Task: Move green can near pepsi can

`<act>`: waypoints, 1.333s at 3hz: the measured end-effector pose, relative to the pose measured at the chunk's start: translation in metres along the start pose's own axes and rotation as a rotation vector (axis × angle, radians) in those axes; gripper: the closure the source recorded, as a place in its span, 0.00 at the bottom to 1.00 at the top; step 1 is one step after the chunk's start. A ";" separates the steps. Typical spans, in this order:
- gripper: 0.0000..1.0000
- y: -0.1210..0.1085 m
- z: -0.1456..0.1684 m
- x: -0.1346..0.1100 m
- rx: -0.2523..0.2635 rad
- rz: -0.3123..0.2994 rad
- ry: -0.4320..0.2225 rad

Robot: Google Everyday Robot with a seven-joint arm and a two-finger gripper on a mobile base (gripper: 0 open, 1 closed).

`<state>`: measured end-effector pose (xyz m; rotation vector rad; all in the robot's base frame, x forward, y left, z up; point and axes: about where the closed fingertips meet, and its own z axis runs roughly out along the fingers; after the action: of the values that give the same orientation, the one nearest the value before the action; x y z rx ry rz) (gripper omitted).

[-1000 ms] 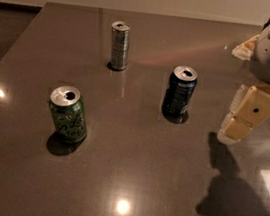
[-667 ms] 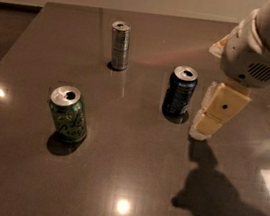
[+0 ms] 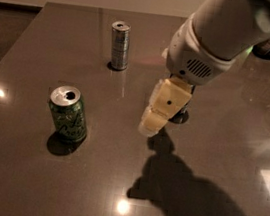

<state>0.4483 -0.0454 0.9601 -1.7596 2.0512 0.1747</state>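
Observation:
The green can (image 3: 68,114) stands upright on the dark table (image 3: 24,174) at the left, with pale swirly markings and a silver top. The pepsi can is almost wholly hidden behind my arm; only its base (image 3: 179,117) shows near the table's middle. My gripper (image 3: 154,120) hangs from the white arm at the upper right and sits above the table in front of the pepsi can, well to the right of the green can and apart from it.
A slim silver-grey can (image 3: 119,45) stands upright at the back, left of my arm. My arm's shadow (image 3: 178,187) falls on the table's front right. The table's front edge runs along the bottom of the view.
My arm and gripper have moved left across the table, from right of the pepsi can to in front of it, covering it. The cans have not moved.

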 end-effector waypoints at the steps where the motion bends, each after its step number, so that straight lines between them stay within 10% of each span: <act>1: 0.00 0.016 0.023 -0.028 -0.055 -0.026 -0.054; 4: 0.00 0.051 0.079 -0.087 -0.140 -0.073 -0.191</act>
<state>0.4268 0.0723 0.9150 -1.8205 1.8759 0.4558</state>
